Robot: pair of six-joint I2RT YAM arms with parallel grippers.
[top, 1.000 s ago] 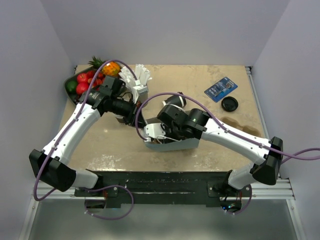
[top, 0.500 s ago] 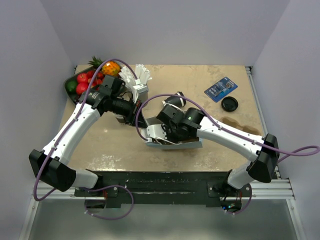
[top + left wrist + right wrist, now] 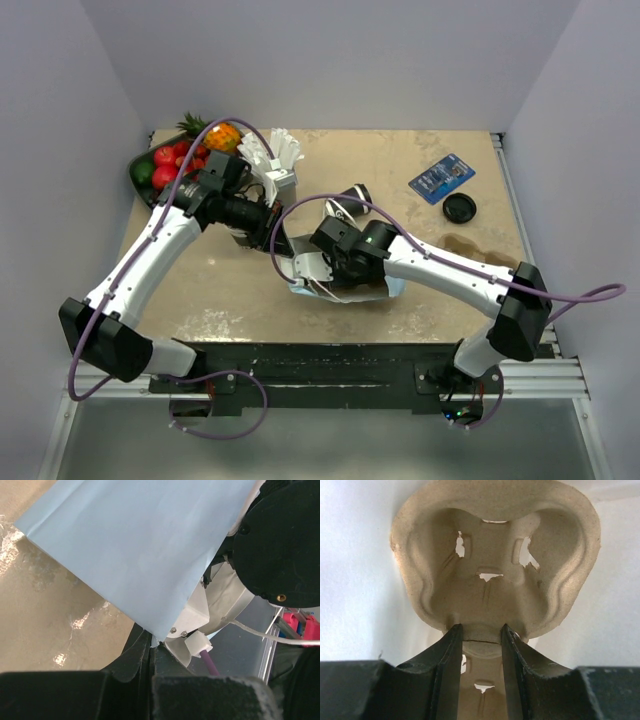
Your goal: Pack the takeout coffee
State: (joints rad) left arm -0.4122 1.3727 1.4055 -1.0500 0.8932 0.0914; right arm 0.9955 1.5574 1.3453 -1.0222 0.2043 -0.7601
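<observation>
Between my right fingers (image 3: 479, 636), held partway apart, is the middle bridge of a pulp carrier (image 3: 490, 575), pinched inside the pale blue bag (image 3: 135, 545). My left fingers (image 3: 150, 652) are pressed together on the bag's edge, close beside the right wrist. The coffee (image 3: 349, 199) lies on its side on the tabletop (image 3: 400, 160), just beyond my right fingers and outside the bag.

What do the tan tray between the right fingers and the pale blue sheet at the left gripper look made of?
Tan tray: likely moulded paper pulp, matte; fibrous surface, ragged cut-out edges.
Pale blue sheet: probably paper, smooth and matte; it shows straight edges and a faint crease.
</observation>
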